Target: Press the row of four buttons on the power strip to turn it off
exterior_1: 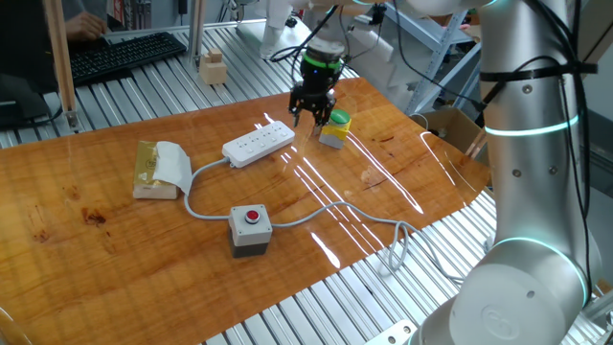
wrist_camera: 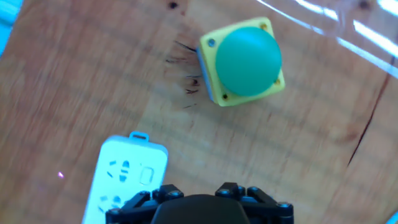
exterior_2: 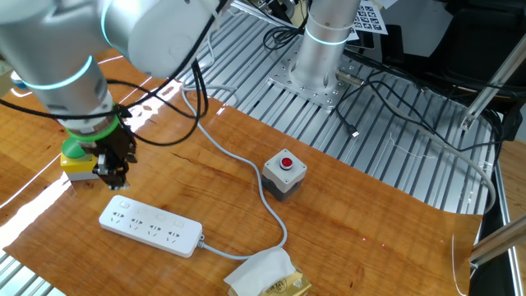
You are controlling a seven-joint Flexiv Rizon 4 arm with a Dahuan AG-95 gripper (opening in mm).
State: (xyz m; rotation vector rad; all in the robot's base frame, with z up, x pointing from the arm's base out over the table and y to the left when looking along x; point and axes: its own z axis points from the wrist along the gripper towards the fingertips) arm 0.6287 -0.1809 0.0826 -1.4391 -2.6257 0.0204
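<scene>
The white power strip [exterior_1: 259, 142] lies flat on the wooden table, and its cable runs off toward the table's edge. In the other fixed view the power strip [exterior_2: 150, 228] shows its row of sockets; the four buttons are small but can be made out there. The hand view shows only the power strip's end [wrist_camera: 127, 180], with one small switch [wrist_camera: 147, 175] beside a socket. My gripper [exterior_1: 313, 120] hangs just above the table at that end of the strip, between it and a yellow button box. From the other side the gripper [exterior_2: 109, 179] hovers over the strip's left end. The hand view shows the gripper's black knuckles.
A yellow box with a green cap [exterior_1: 335, 127] stands right beside the gripper, also seen close up as the green-capped box [wrist_camera: 247, 61]. A grey box with a red round button [exterior_1: 251, 228] sits near the front. A tissue pack [exterior_1: 161, 171] lies to the left. Cables trail over the table's right edge.
</scene>
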